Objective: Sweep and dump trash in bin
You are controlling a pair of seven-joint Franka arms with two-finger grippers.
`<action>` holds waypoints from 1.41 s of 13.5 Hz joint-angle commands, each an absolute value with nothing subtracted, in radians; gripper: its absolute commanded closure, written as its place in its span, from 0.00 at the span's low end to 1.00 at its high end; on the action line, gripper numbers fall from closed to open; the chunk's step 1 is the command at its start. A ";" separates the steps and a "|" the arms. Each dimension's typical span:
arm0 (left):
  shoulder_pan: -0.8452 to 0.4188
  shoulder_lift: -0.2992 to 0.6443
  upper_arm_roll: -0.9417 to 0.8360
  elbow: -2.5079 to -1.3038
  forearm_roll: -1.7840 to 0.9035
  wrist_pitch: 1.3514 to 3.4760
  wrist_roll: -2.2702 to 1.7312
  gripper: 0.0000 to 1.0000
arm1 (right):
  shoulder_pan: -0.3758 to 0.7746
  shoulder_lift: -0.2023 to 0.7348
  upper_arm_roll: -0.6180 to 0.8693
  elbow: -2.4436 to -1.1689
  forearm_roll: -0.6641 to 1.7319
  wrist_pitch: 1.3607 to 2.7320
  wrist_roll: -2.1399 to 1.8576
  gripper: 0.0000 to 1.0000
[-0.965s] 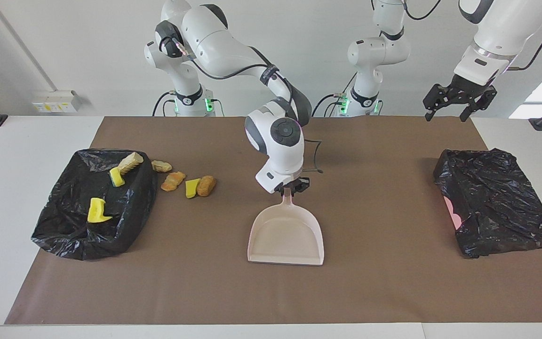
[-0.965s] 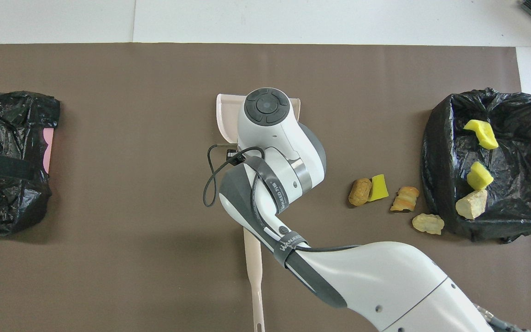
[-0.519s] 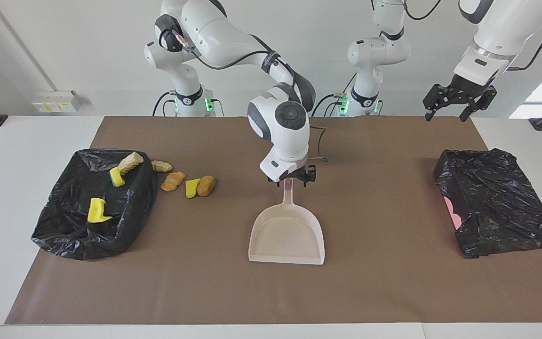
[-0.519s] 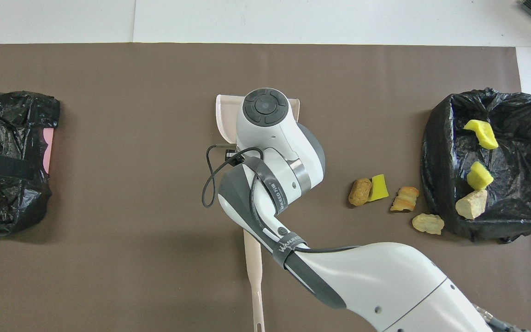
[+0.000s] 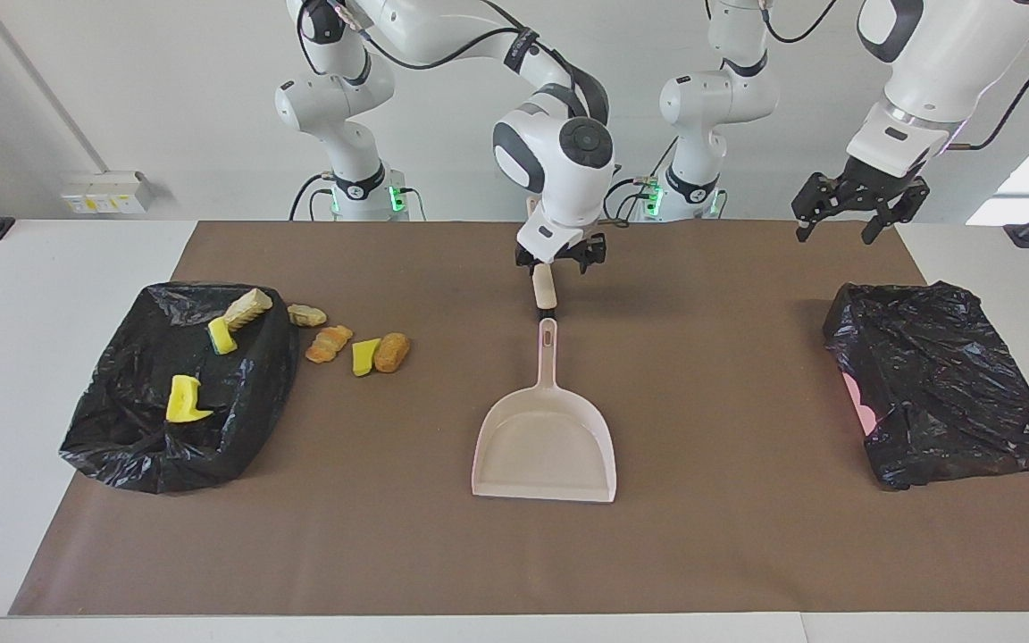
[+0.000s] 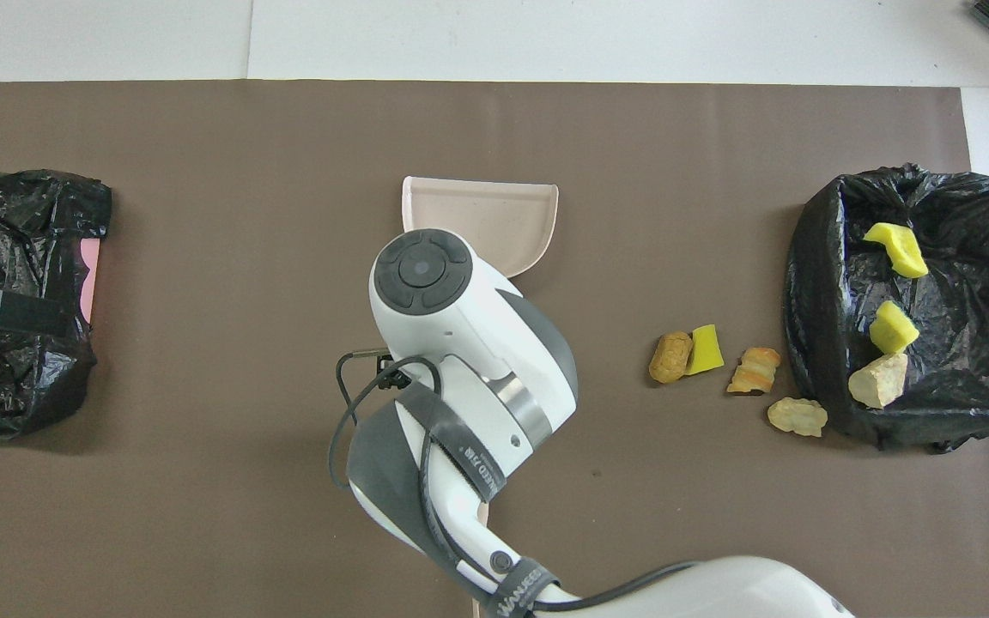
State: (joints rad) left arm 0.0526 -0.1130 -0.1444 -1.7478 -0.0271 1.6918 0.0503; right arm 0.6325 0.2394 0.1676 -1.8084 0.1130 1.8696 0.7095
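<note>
My right pincer (image 5: 559, 261) is hanging over the brush (image 5: 544, 288), which is pointing at the dustpan (image 5: 543, 446). I am not gripping it. Four bits of trash (image 5: 354, 348) are lying on the tabletop (image 5: 702, 536) toward the right arm's end, beside the bin (image 5: 121, 429). My left pincer (image 5: 847, 207) is waiting, spread wide.

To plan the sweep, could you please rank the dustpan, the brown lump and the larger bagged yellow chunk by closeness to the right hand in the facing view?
From the right hand, over the brush:
1. Dustpan, mid-table.
2. Brown lump, lying loose toward the right arm's end.
3. Yellow chunk, inside the black bag at that end.
</note>
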 commanded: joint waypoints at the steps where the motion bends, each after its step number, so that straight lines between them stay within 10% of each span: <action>1: -0.061 -0.078 -0.135 -1.776 -0.034 1.804 0.034 0.00 | 0.688 0.056 0.170 -2.093 0.175 2.012 0.741 0.00; 7: -0.247 0.119 -0.135 -1.764 -0.049 2.138 -0.305 0.00 | 0.810 -0.129 0.170 -2.391 0.198 2.193 0.857 0.00; 16: -0.468 0.299 -0.140 -1.781 -0.075 2.292 -0.353 0.00 | 0.824 -0.066 0.167 -2.407 0.212 2.293 0.813 0.00; 19: -0.468 0.320 -0.138 -1.786 -0.075 2.301 -0.353 0.00 | 0.805 -0.043 0.166 -2.398 0.212 2.313 0.775 0.28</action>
State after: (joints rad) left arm -0.4554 0.3095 -0.1540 -1.7755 -0.0621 2.2843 -0.3536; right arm 0.8187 -0.0548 0.1682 -2.4015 0.2096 2.2973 0.8178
